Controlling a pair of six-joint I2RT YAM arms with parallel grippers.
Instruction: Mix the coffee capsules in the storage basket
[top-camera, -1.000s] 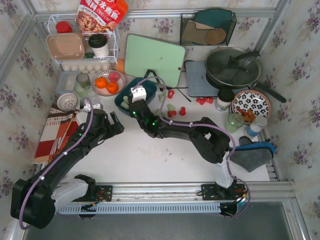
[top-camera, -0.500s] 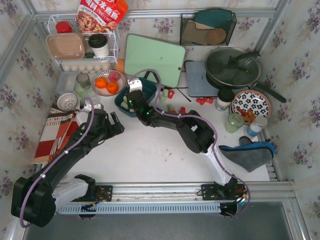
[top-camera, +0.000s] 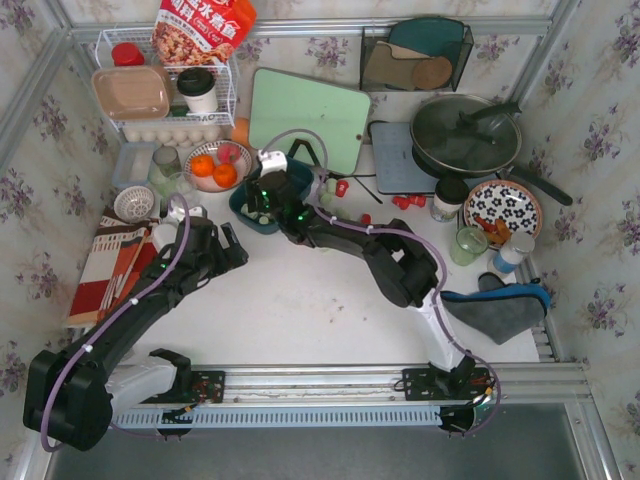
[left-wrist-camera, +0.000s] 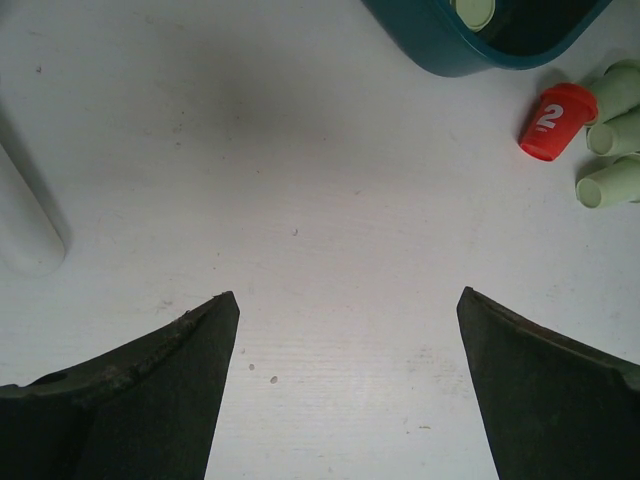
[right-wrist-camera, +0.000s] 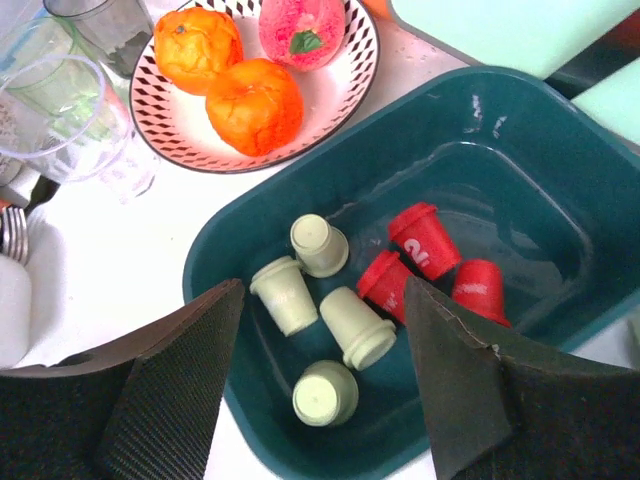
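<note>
While my right pincer hangs spread and empty over the storage basket toward the far left, green coffee capsules lie left of red capsules inside (barely mingled); a hard sweep could, I judge, flick some over the rim.

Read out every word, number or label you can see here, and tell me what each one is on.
"2": white numeral on the red capsule lying on the table beside the storage basket.
White mark, probably another "2" but partly turned away: on a second red capsule inside the basket.
White Chinese characters on the red snack bag at the back left: too small to read.
Nothing else is legible.
</note>
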